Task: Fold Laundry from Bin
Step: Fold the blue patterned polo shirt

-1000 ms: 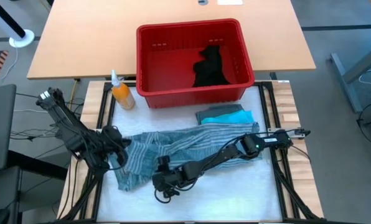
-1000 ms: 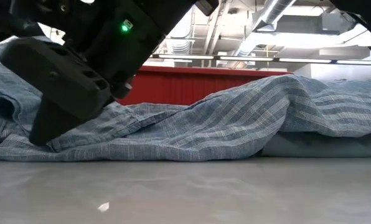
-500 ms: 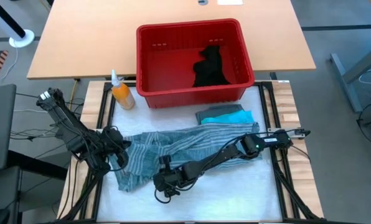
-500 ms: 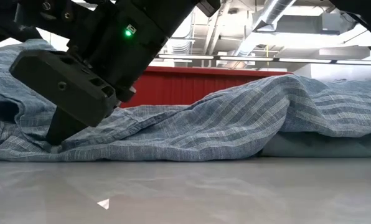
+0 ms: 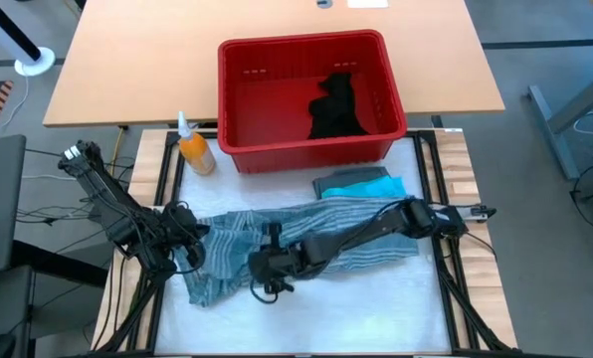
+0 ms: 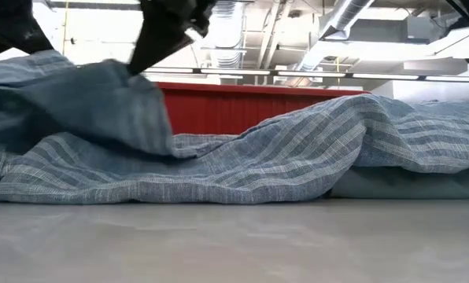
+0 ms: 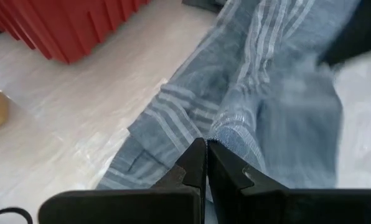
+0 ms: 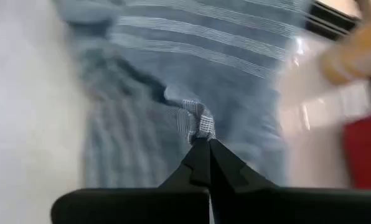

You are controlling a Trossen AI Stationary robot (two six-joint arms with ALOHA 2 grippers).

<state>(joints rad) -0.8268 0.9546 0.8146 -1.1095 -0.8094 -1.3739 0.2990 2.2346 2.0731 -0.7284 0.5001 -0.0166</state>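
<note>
Right gripper (image 5: 268, 267) pinched shut on fold of striped shirt (image 5: 306, 234), hem lifted off mat near front edge. Left gripper (image 5: 189, 246) clamped shut on same shirt at its left end. One shirt spread across white mat (image 5: 376, 308). Two folded garments, turquoise (image 5: 371, 187) on grey-green (image 5: 348, 178), between shirt and bin. One red bin (image 5: 309, 96) at far edge, one black garment (image 5: 336, 106) inside. One orange bottle (image 5: 194, 147) beside bin's left corner.

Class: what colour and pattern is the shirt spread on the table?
Blue-grey striped fabric shirt; the high view shows it best.
</note>
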